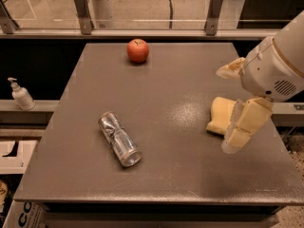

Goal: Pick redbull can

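Currently: approach step, no contact with the target yet. The white-and-cream two-finger gripper [227, 110] hangs over the near right part of the flat grey-brown table [180, 80]. Its cream fingers [244, 125] are spread apart with nothing between them, which I read as readiness for a grasp.

The redbull can [119, 138], slim, shiny silver metal with darker markings and a dented waist, lies on its side well apart from the fingers, across the tabletop towards its other side. Its long axis runs diagonally, open end towards the near edge. Lying down, it can roll, so the fingers will probably need to close across the narrow body, not along its length.

A pale yellow soft wedge-shaped sponge [219, 115] sits just beside the fingers, partly behind the lower one. I cannot tell whether they touch. It is the nearest thing to snag on the way over.

A round red apple [137, 50] rests far from the fingers, near the far edge, clear of the likely path. A small white pump bottle [21, 95] stands off the table on a ledge beyond the can.
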`<state>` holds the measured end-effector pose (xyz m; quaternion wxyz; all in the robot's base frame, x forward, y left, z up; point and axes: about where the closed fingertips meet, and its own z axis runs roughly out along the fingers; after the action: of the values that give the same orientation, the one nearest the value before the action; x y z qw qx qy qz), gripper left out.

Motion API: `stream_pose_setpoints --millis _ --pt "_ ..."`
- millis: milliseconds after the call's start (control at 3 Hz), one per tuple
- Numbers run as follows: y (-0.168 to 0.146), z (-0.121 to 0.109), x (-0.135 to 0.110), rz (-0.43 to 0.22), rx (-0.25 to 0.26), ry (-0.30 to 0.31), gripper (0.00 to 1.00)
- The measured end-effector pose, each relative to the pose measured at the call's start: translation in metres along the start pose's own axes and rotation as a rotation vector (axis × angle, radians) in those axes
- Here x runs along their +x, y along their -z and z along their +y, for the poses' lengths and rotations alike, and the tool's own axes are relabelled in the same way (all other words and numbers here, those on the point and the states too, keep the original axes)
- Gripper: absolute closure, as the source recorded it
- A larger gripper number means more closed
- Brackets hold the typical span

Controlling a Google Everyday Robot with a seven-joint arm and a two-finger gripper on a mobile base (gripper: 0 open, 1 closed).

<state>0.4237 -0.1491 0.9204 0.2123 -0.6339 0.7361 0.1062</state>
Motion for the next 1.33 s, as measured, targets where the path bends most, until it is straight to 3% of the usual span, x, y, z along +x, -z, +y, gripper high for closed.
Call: stream_pose_setpoints --millis 667,1000,1333 --pt "-0.051 0.016 -0.043 -0.262 -0.152 0.045 0.00" --pt "-0.063 0.032 -0.060 -0.363 -0.196 0.041 0.00" --pt "-0.063 0.034 -0.065 -0.382 -0.204 0.040 0.00"
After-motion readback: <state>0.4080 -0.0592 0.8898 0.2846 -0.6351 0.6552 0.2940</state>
